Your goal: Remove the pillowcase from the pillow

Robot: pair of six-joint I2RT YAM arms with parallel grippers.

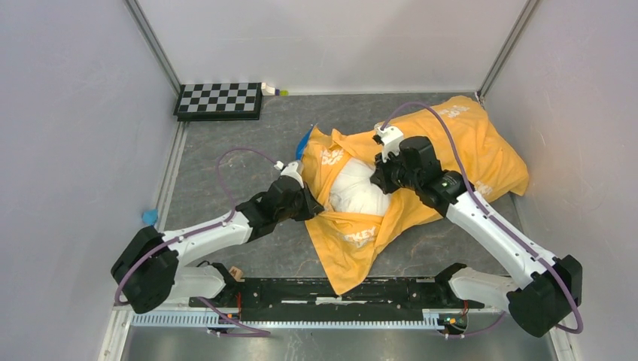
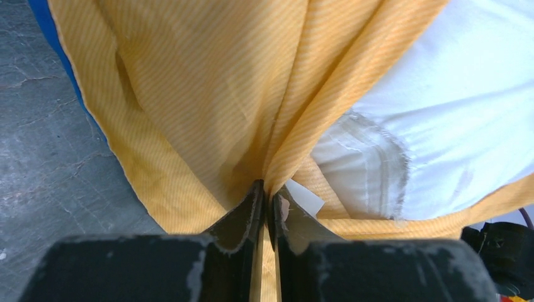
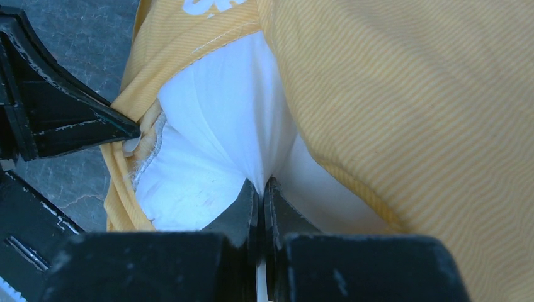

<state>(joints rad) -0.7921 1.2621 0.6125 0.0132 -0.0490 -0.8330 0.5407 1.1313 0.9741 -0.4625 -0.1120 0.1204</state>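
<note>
While my left hand [image 2: 266, 189] pinches the thin orange-yellow fabric pillowcase [image 1: 466, 143] at its mouth and my right hand [image 3: 259, 185] nips the plump white pillow [image 1: 357, 192] bulging out on the tabletop [image 1: 248, 143] (extraction half-done, I judge), next I should open my right hand and grip the pillow afresh.

Fine-striped matt cloth pillowcase [image 2: 189, 94], smooth white fabric pillow [image 3: 214, 138], matt mottled grey table [image 2: 38, 157]

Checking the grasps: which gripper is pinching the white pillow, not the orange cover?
The right gripper: it clamps the white pillow, while the left gripper clamps the orange pillowcase.
</note>
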